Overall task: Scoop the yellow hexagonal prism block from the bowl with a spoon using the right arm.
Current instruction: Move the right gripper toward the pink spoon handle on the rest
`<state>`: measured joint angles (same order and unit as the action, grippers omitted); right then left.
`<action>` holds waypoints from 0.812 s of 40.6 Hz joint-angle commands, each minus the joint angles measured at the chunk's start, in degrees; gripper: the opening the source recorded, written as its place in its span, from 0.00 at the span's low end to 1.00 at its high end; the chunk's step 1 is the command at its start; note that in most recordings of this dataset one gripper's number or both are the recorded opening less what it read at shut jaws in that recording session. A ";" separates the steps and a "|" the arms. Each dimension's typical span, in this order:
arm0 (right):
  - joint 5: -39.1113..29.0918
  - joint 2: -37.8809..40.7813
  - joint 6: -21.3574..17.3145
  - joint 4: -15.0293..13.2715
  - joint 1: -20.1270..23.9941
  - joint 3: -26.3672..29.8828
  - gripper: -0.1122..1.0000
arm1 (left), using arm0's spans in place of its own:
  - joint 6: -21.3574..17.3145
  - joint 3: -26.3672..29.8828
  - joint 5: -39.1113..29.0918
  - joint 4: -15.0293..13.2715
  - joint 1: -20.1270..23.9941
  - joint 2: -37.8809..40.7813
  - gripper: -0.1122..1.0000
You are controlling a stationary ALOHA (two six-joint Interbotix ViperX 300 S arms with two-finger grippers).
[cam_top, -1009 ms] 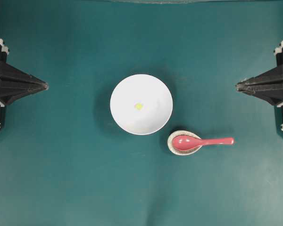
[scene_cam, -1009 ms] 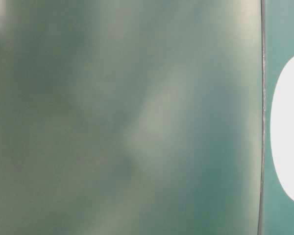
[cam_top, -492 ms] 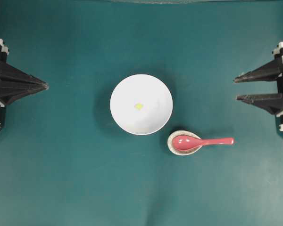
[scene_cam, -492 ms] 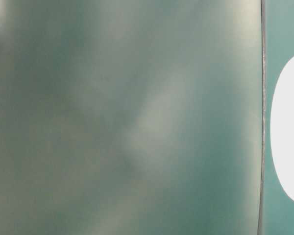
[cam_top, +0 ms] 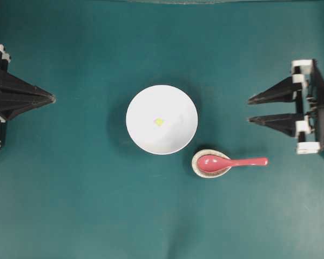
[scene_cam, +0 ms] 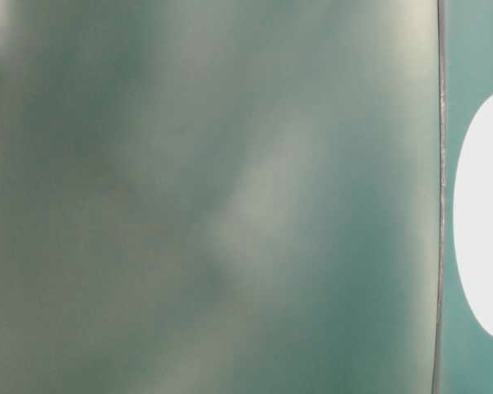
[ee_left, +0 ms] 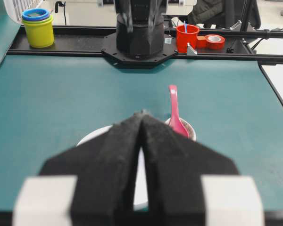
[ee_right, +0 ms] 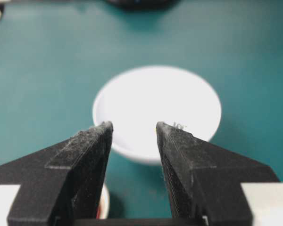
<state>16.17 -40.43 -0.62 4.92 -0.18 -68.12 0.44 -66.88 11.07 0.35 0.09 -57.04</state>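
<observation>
Overhead: bowl [cam_top: 161,119] sits centre frame on the green mat [cam_top: 86,205]. Block [cam_top: 159,122] lies inside it, near the middle. Spoon [cam_top: 229,162] is just lower right of the bowl, scoop resting in a small speckled dish [cam_top: 197,169], handle pointing right and sticking out past the dish rim. Dish is just beside the bowl; can't tell if they touch. Left gripper [cam_top: 53,99] at the left edge, jaws pressed together to 1 point, holding nothing. Right gripper [cam_top: 249,109] at the right edge, jaws spread with a clear gap, nothing between them, well apart from the spoon and bowl.

Table-level: mostly blurred green. A white oval at the right edge [scene_cam: 481,222] is likely the bowl. No gripper visible.

Left wrist: left gripper [ee_left: 142,113] fills the lower frame, jaws closed tip to tip, empty. Bowl rim [ee_left: 92,136] shows behind the tips, spoon [ee_left: 173,110] upper right of them with its handle pointing away. Other arm's base [ee_left: 139,33] top centre. Yellow cup [ee_left: 37,28] upper left, red cup [ee_left: 186,36] and tape roll [ee_left: 213,41] upper right.

Right wrist: right gripper [ee_right: 134,126] at the bottom, the 2 jaws parted and empty. Bowl [ee_right: 156,108] centre, straight past the tips. Block not discernible here.
</observation>
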 commanded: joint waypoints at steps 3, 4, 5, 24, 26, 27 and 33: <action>6.06 5.27 -0.09 1.58 2.29 -0.35 0.55 | 0.00 1.32 0.26 0.09 0.00 0.62 0.10; 6.94 5.98 -0.09 1.67 2.72 -0.53 0.55 | 0.00 1.32 0.26 0.09 0.00 0.62 0.10; 8.26 7.03 -0.09 2.11 3.34 -0.70 0.55 | 0.00 1.32 0.26 0.09 0.00 0.53 0.10; 25.66 20.04 -0.09 9.67 13.97 -4.48 0.55 | 0.00 1.23 0.26 0.26 0.00 0.62 0.10; 27.25 21.18 -0.09 10.11 15.03 -5.01 0.55 | 0.00 1.23 0.26 0.26 0.09 0.62 0.10; 28.39 21.80 -0.09 10.37 15.64 -5.27 0.55 | 0.00 1.32 0.26 0.26 0.00 0.62 0.10; 34.45 25.05 -0.09 12.48 18.54 -7.03 0.55 | 0.00 1.23 0.26 0.18 0.09 0.62 0.10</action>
<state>47.37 -16.52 -0.79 16.26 16.96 -74.88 0.44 -66.88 11.07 0.44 0.09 -56.87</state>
